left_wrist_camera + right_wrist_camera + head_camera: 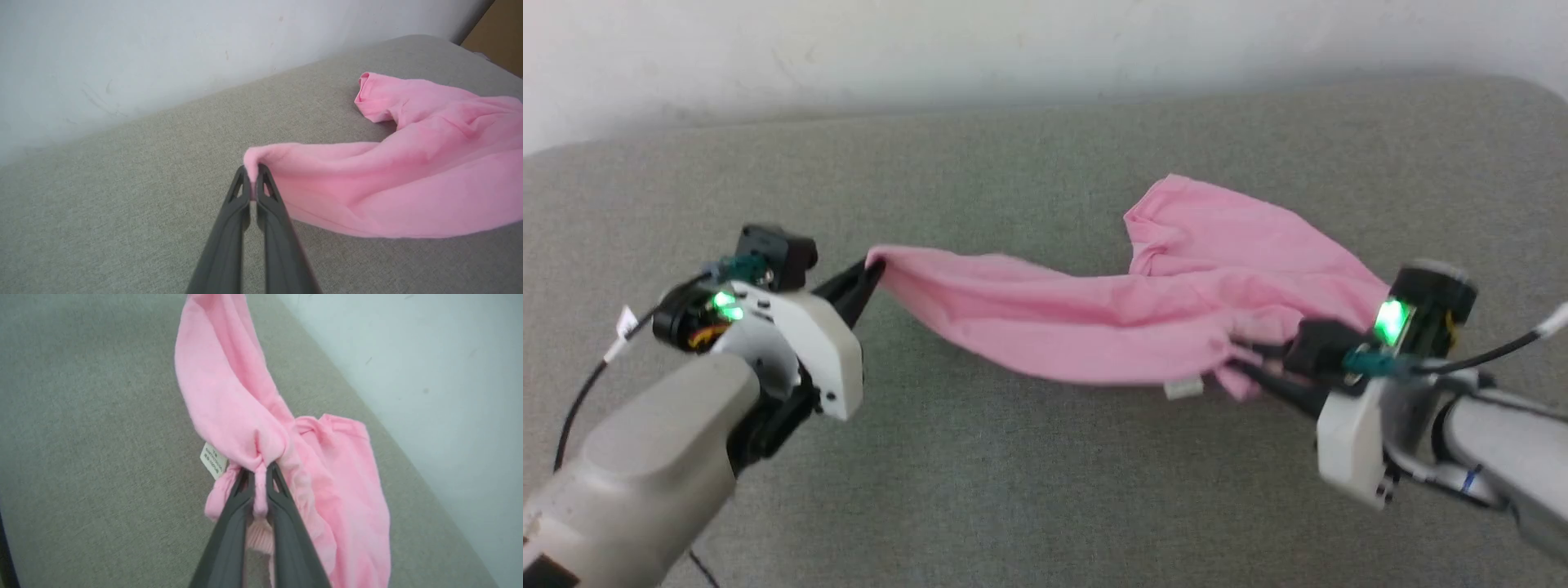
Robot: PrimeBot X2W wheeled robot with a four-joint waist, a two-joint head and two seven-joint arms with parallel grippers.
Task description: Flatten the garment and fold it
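Note:
The pink garment [1143, 302] hangs stretched between my two grippers above the grey cushion [1029, 482]. My left gripper [872, 271] is shut on its left end, and the left wrist view shows that gripper [254, 174] pinching a fold of the garment [392, 192]. My right gripper [1240, 359] is shut on the bunched right side, close to a small white label [1183, 389]. In the right wrist view that gripper [258, 470] clamps gathered cloth of the garment [233, 396], with the label [213, 460] just to its left. A loose part lies on the cushion behind.
A pale wall [1045, 49] runs along the cushion's far edge. Black cables [580, 400] trail from my left wrist and another cable [1494, 353] from my right. The grey cushion surface [102, 212] spreads wide on all sides of the cloth.

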